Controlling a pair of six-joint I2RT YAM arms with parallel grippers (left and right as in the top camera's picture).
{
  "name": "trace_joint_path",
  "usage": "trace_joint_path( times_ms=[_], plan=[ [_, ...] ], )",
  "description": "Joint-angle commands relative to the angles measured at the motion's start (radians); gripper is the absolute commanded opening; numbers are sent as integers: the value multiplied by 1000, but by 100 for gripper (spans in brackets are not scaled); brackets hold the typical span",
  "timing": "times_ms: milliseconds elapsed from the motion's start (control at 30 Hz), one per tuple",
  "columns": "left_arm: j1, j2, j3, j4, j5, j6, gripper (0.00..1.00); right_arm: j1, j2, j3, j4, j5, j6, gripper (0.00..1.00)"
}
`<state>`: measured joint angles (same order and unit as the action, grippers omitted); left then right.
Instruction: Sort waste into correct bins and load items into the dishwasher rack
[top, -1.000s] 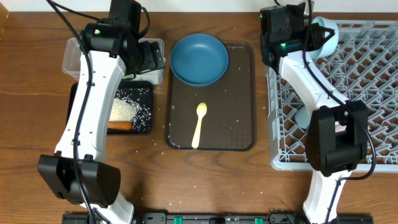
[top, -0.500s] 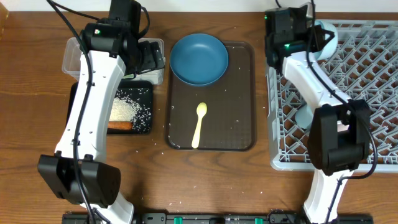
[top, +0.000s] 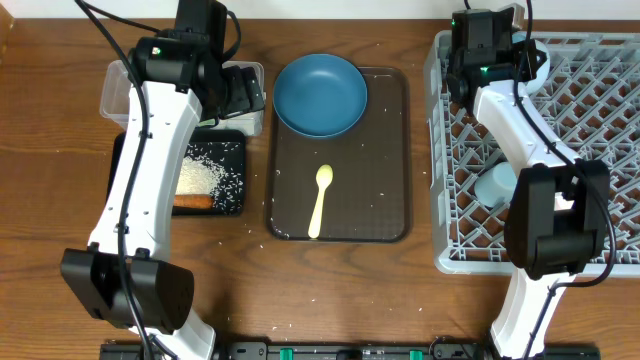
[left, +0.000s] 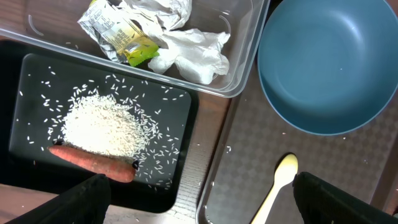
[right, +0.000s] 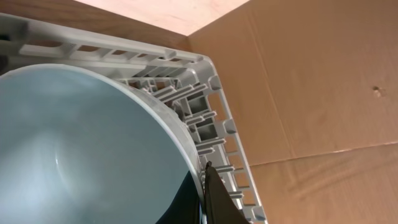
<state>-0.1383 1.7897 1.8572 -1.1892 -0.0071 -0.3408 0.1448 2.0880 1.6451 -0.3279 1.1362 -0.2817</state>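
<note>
My right gripper (right: 205, 196) is shut on the rim of the white bowl with light blue inside (right: 81, 149), holding it over the back left corner of the grey dishwasher rack (right: 214, 93). In the overhead view the right gripper (top: 492, 48) partly hides the bowl above the rack (top: 585, 110). A light blue cup (top: 495, 183) stands in the rack. My left gripper (left: 199, 208) is open and empty above the black tray's (left: 186, 155) right edge. The tray holds rice (left: 102, 124) and the carrot (left: 93, 163). The clear tub (left: 239, 62) holds white wrappers (left: 189, 53) and the yellow-green packet (left: 124, 37). The pink cup is out of view.
The dark blue bowl (top: 320, 95) and pale yellow spoon (top: 320, 200) lie on the brown serving tray (top: 375, 170) between bins and rack. Loose rice grains are scattered on that tray. Cardboard (right: 311, 81) stands behind the rack.
My right gripper has moved right with the bowl, from the rack's left edge to over its back left corner. The left arm has not moved.
</note>
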Motion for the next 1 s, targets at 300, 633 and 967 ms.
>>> trace_joint_path(
  times_ms=[300,633,967],
  plan=[
    [2,3,-2,-3,-12,-2,96,5,50,-5,109,197,-171,1],
    [2,3,-2,-3,-12,-2,96,53,52,-5,121,95,-266,1],
    [2,3,-2,-3,-12,-2,96,112,52,-5,118,60,-266,14]
  ],
)
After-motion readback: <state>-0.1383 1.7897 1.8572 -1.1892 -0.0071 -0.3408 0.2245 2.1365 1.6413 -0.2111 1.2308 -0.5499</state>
